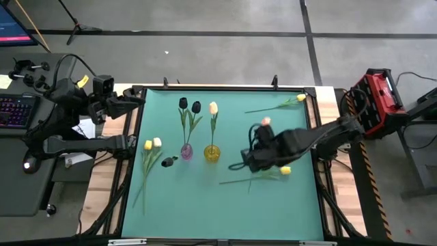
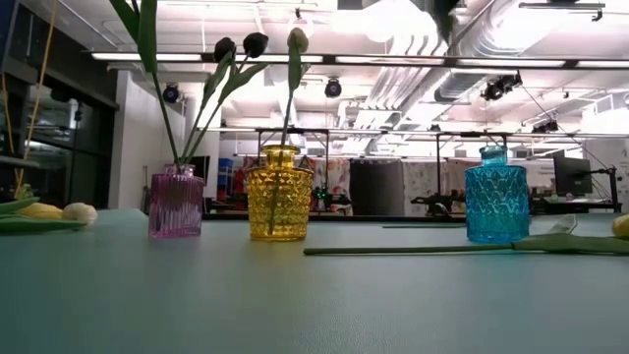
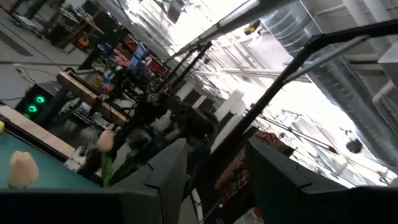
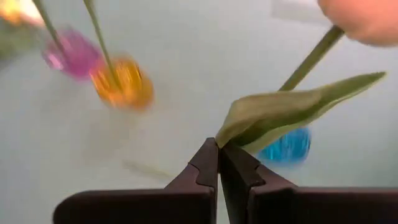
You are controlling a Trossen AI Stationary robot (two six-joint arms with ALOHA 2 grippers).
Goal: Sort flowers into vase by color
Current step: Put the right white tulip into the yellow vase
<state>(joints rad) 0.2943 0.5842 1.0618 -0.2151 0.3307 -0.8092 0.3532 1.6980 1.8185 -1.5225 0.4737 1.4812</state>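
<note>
The right pincer (image 4: 219, 163) gripped a pink tulip (image 4: 292, 107) above the worktop (image 1: 205, 205), three o'clock of the yellow vase (image 1: 212, 154); the left pincer (image 3: 214, 171) gaped.

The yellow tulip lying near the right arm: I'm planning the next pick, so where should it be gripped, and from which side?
Grip the thin stem of the yellow tulip near its middle, coming straight down from above. It lies flat on the green mat, with open mat on both sides of the bare stem; the bud and leaves are bulkier. The right gripper already holds another flower.
</note>
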